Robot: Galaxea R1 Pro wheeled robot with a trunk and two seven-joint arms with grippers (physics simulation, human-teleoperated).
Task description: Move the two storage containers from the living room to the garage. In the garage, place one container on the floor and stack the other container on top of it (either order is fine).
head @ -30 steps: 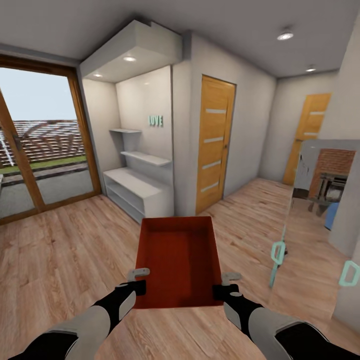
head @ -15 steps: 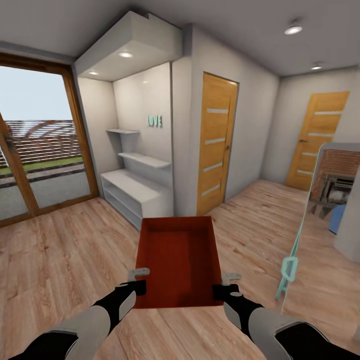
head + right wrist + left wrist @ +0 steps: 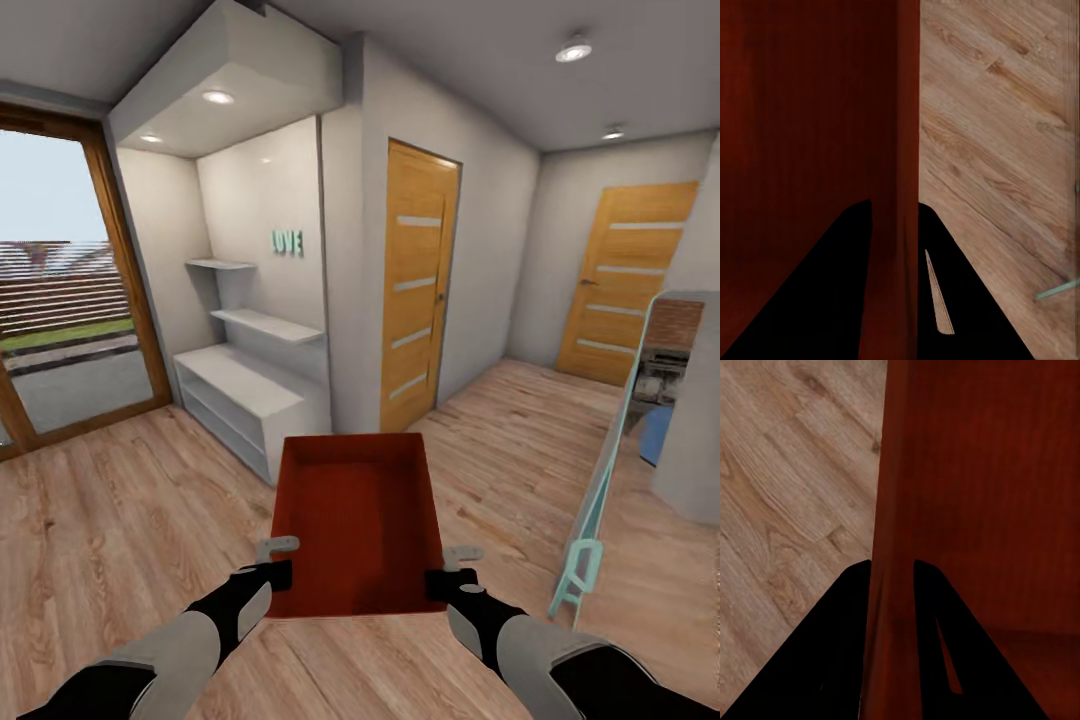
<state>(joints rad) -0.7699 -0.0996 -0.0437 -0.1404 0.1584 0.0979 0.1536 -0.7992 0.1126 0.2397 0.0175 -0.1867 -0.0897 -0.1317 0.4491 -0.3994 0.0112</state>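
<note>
The left claw (image 3: 277, 560) and right claw (image 3: 452, 566) each pinch a side wall of the storage container (image 3: 358, 520); its long side points to 12 o'clock.

Red-orange bin (image 3: 357, 520) (darker inside) between black grippers, left (image 3: 277, 572) and right (image 3: 441, 580). Beneath them, light wood-grain plank floor (image 3: 120, 520). Ahead, 2 orange-brown doors (image 3: 413, 285) with pale stripes; white shelves (image 3: 245, 385); teal letters (image 3: 286, 241).

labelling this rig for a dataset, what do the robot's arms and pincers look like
Both arms have pale grey forearm shells, darker near the frame's bottom edge, tapering into black wrist sections. The left pincer and right pincer have small light grey metal-looking tips in the head view. Up close, the fingers are plain black wedges, one with a pale sliver. No cables or markings visible.
</note>
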